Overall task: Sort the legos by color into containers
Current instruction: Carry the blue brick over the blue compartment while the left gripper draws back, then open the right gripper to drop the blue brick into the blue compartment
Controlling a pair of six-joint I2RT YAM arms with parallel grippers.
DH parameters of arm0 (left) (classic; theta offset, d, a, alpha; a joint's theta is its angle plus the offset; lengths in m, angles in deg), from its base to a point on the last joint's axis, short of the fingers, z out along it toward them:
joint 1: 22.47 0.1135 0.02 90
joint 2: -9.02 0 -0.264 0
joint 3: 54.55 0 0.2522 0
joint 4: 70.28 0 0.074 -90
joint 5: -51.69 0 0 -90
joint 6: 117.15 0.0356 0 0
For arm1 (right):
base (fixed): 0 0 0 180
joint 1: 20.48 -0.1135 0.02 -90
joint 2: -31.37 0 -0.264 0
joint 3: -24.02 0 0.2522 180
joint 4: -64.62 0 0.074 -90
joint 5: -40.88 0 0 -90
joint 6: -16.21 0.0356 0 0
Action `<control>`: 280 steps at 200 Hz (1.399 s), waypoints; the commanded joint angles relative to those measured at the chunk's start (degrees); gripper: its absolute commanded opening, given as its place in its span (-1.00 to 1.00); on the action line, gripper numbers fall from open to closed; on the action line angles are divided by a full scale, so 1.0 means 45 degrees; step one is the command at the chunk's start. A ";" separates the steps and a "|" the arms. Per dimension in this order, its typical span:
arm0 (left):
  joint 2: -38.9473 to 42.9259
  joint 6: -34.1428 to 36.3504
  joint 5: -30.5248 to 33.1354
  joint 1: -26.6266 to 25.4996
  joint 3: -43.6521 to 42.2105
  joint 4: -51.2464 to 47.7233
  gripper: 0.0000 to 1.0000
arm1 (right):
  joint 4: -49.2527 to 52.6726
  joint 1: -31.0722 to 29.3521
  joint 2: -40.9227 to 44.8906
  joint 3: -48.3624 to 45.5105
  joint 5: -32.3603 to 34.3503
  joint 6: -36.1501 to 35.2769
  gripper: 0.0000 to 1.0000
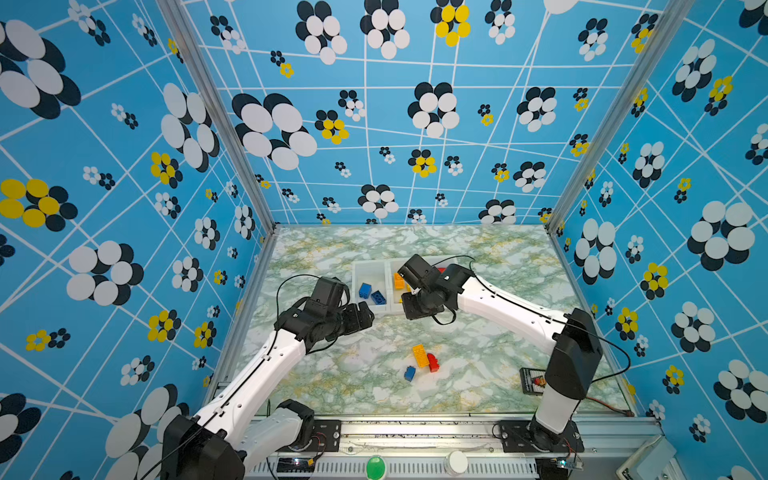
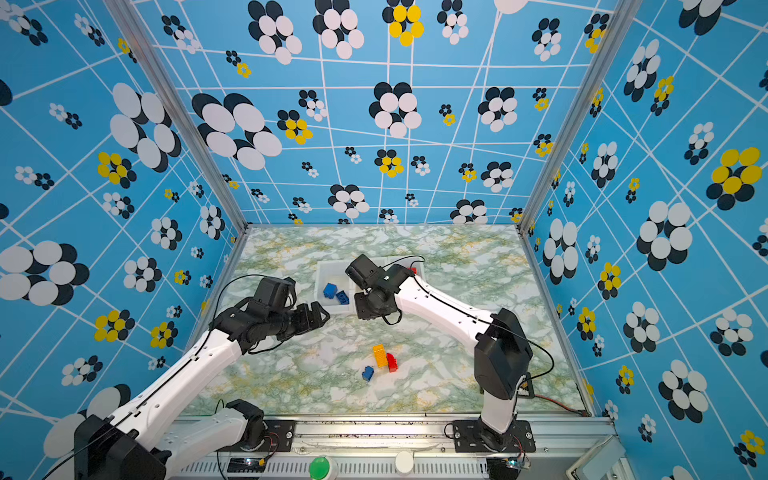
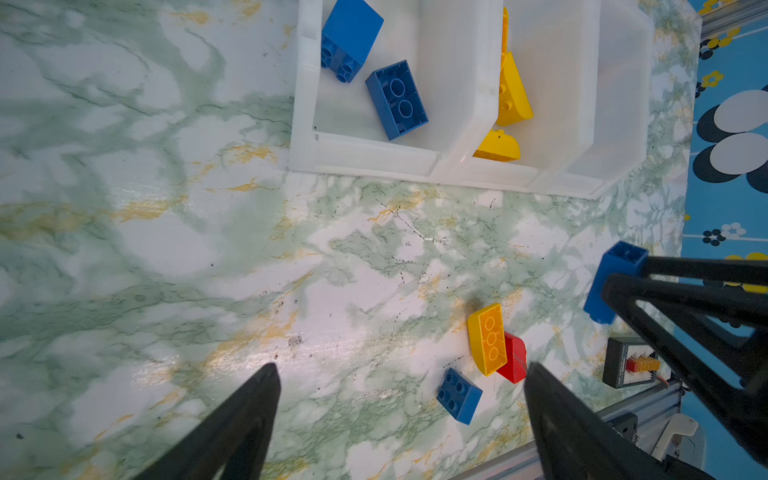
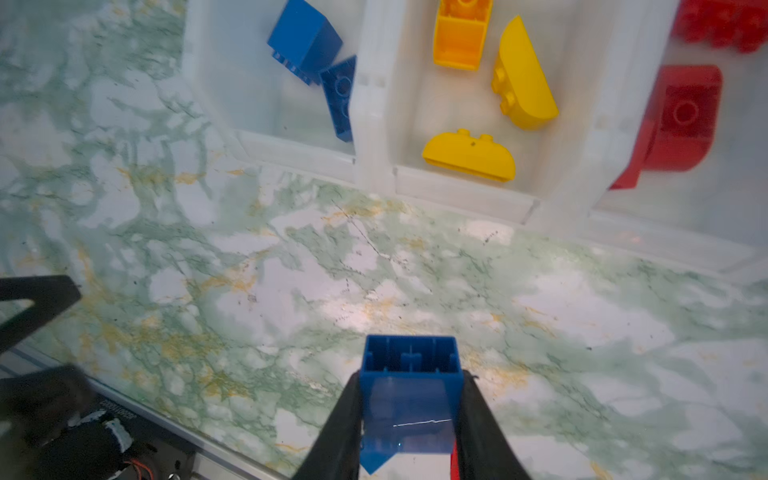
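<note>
The right claw [image 4: 409, 378] is clamped on a blue brick [image 4: 409, 399], which it holds hollow end out above the table [image 1: 478, 374], just short of the near rim of the containers [image 3: 469, 137]. The left claw [image 3: 401, 370] hangs with its jaws wide apart and nothing between them, close to the near left corner of the same row.

The three white bins stand joined at the far middle of the table. The left bin [image 3: 305, 83] holds two blue bricks [image 3: 397, 99], the middle bin [image 4: 457, 187] holds yellow pieces [image 4: 523, 79], and the right bin [image 4: 665, 237] holds red ones [image 4: 685, 116]. Near the middle of the table three bricks wait unsorted: a long yellow brick [image 1: 420, 355] touching a red brick [image 1: 433, 362], and a small blue brick [image 1: 409, 372] just beside them.

The step in hand appears to be the drop of the held blue brick. The right claw seems to sit before the middle bin, so it should travel left and a little farther, clearing the dividing wall, before letting go. It would do well to release low over the bare floor of the left bin, not on the bricks there, so the piece does not bounce out. The left claw is close to that path and should give way.
</note>
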 commanded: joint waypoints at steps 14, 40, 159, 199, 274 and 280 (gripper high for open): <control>0.0531 -0.0206 0.0204 0.0166 -0.0422 -0.0167 0.87 | 0.0342 0.0217 -0.1338 0.2229 -0.0440 -0.1032 -0.62; 0.0781 -0.0250 0.0202 0.0186 -0.0608 -0.0241 0.87 | 0.0537 0.0300 -0.2388 0.3668 -0.0632 -0.1249 -0.62; 0.1760 -0.0303 0.0201 0.0454 -0.1012 -0.0928 0.89 | 0.2198 0.0413 -0.7635 1.0671 -0.0862 -0.1902 -0.63; 0.1959 -0.0265 0.0186 0.0582 -0.1015 -0.1209 0.89 | 0.2242 0.0516 -0.8576 1.1646 -0.0751 -0.1963 -0.63; 0.1884 -0.0040 -0.0027 0.0923 -0.0932 -0.1359 0.89 | 0.2048 0.0791 -0.9158 1.1936 -0.0647 -0.1902 -0.43; 0.1874 -0.0024 -0.0031 0.0943 -0.0932 -0.1359 0.89 | 0.2049 0.0805 -0.9197 1.1980 -0.0672 -0.1905 -0.38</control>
